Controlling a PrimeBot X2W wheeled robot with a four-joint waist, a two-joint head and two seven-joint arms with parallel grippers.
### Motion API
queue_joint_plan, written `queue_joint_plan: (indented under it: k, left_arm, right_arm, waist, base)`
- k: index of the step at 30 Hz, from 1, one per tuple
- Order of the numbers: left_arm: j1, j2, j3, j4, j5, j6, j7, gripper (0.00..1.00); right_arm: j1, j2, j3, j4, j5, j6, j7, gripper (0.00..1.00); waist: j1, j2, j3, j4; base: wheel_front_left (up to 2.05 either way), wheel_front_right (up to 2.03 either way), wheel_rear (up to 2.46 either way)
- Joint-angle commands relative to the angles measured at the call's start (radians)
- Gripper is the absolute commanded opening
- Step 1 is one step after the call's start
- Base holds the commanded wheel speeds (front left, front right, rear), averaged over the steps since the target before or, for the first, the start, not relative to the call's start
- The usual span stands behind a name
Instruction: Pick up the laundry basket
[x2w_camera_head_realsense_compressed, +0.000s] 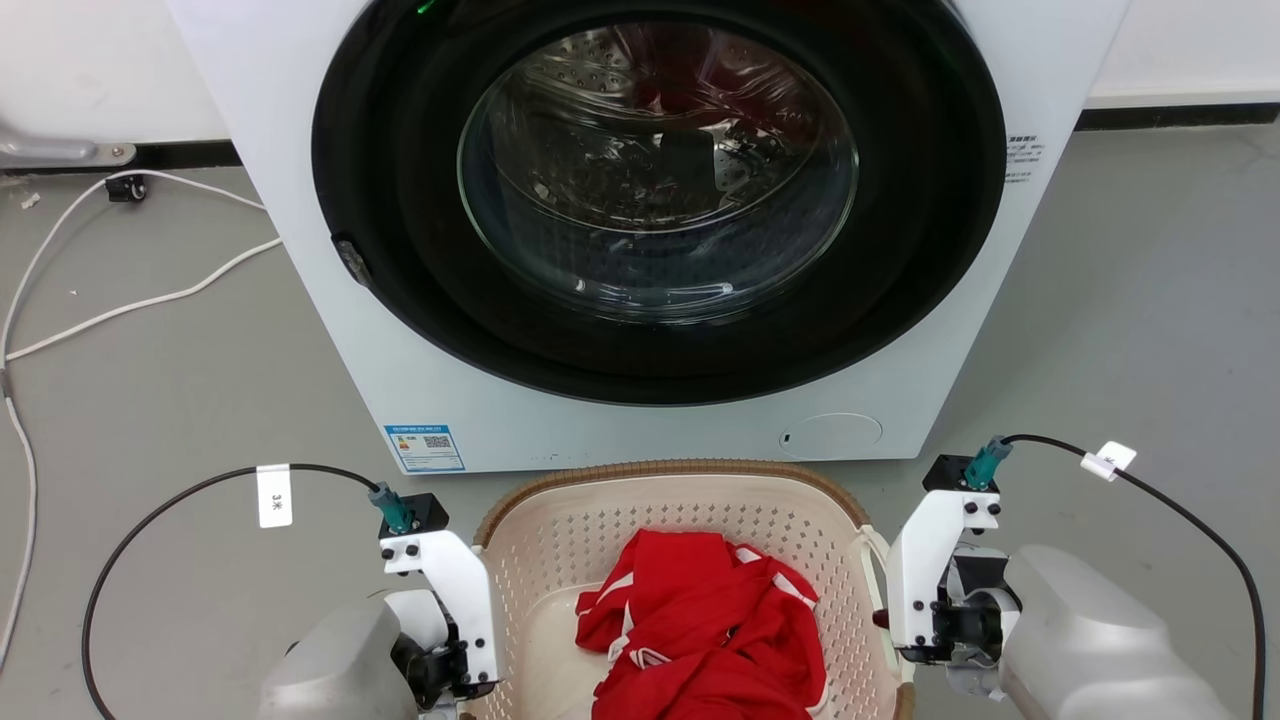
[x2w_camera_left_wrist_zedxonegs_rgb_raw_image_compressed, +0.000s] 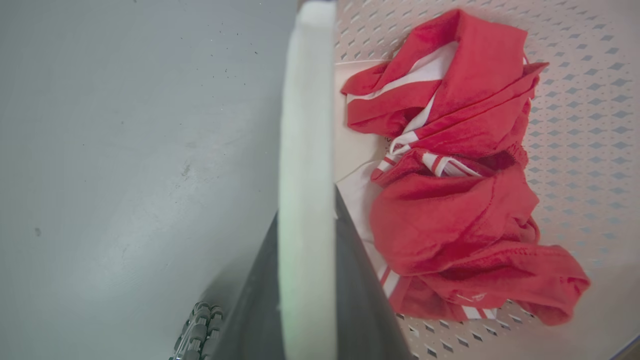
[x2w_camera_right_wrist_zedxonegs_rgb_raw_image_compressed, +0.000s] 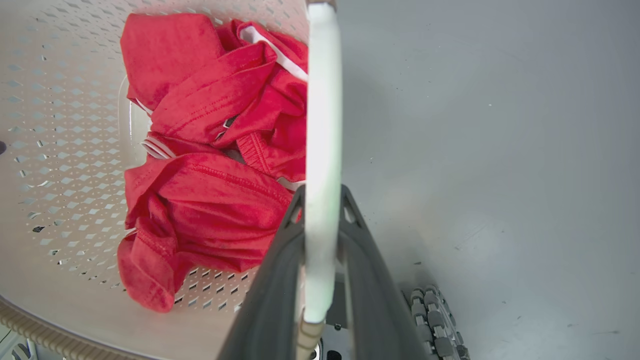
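The laundry basket (x2w_camera_head_realsense_compressed: 600, 530), cream with perforated walls and a brown woven rim, sits low in the head view in front of the washing machine. A crumpled red garment with white stripes (x2w_camera_head_realsense_compressed: 700, 630) lies inside it. My left gripper (x2w_camera_head_realsense_compressed: 455, 650) is at the basket's left side and my right gripper (x2w_camera_head_realsense_compressed: 915, 620) at its right side. In the left wrist view the left gripper (x2w_camera_left_wrist_zedxonegs_rgb_raw_image_compressed: 306, 210) is shut on the white side handle (x2w_camera_left_wrist_zedxonegs_rgb_raw_image_compressed: 305, 125), one dark finger on each side. In the right wrist view the right gripper (x2w_camera_right_wrist_zedxonegs_rgb_raw_image_compressed: 322, 192) likewise clamps the other white handle (x2w_camera_right_wrist_zedxonegs_rgb_raw_image_compressed: 322, 100).
A white front-loading washing machine (x2w_camera_head_realsense_compressed: 330, 330) with its round glass door (x2w_camera_head_realsense_compressed: 655, 170) shut stands right behind the basket. White cables (x2w_camera_head_realsense_compressed: 130, 305) trail over the grey floor at the left. Black cables loop from both wrists. Bare grey floor (x2w_camera_head_realsense_compressed: 1130, 300) lies to the right.
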Motion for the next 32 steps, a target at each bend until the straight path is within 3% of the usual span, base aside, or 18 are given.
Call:
queue_joint_plan:
  k: [1,32]
  left_arm:
    - [-0.020,-0.016,-0.002,-0.016,-0.006,-0.013,-0.004,0.00]
    - [-0.028,-0.014,-0.039,-0.003,-0.041,-0.013,-0.016,0.00]
  right_arm:
    - [-0.011,0.020,0.003,-0.006,0.005,0.004,-0.005,0.00]
    - [-0.009,0.020,0.013,-0.004,0.022,0.003,-0.013,0.00]
  waist:
    - [0.0000,0.0000,0.000,0.000]
    - [0.0000,0.0000,0.008,0.002]
  base:
    - [0.00,0.00,0.00]
    - [0.00,0.00,0.00]
